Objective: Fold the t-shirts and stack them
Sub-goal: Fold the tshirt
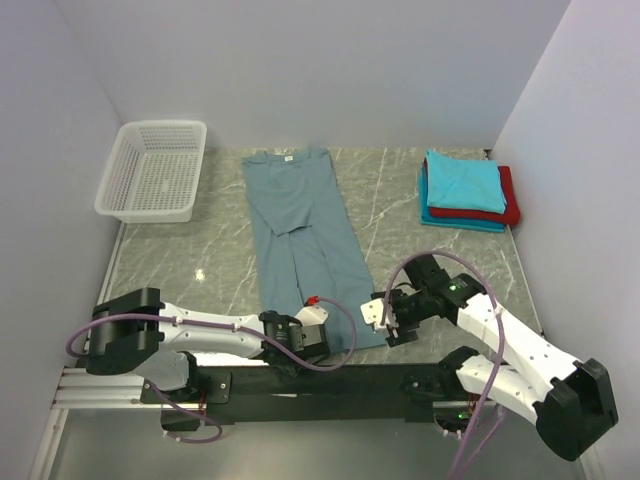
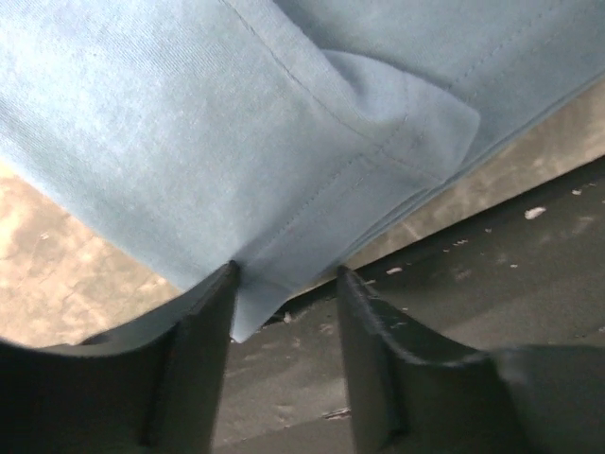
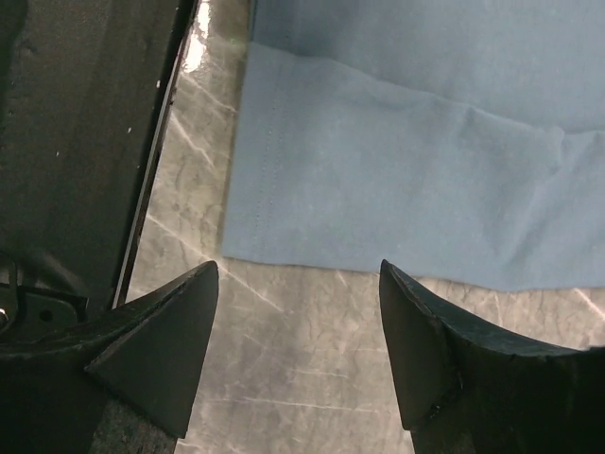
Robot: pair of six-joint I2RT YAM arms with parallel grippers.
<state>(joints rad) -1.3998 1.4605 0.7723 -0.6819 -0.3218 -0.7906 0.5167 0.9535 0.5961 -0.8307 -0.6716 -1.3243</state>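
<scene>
A long dusty grey-blue t-shirt [image 1: 300,220] lies folded lengthwise down the middle of the marble table, neck label at the far end. My left gripper [image 1: 305,335] sits at its near hem. In the left wrist view the hem corner [image 2: 255,303] hangs between the parted jaws of my left gripper [image 2: 284,274], against the left finger. My right gripper [image 1: 385,320] hovers open just off the shirt's near right corner; its wrist view shows bare marble between the fingers of the right gripper [image 3: 298,270] and the shirt edge [image 3: 397,189] just beyond. A stack of folded turquoise, red and teal t-shirts [image 1: 465,190] lies at the far right.
A white mesh basket [image 1: 155,170] stands at the far left corner. The black mounting rail [image 1: 330,380] runs along the table's near edge under the hem. Walls close in the table on three sides.
</scene>
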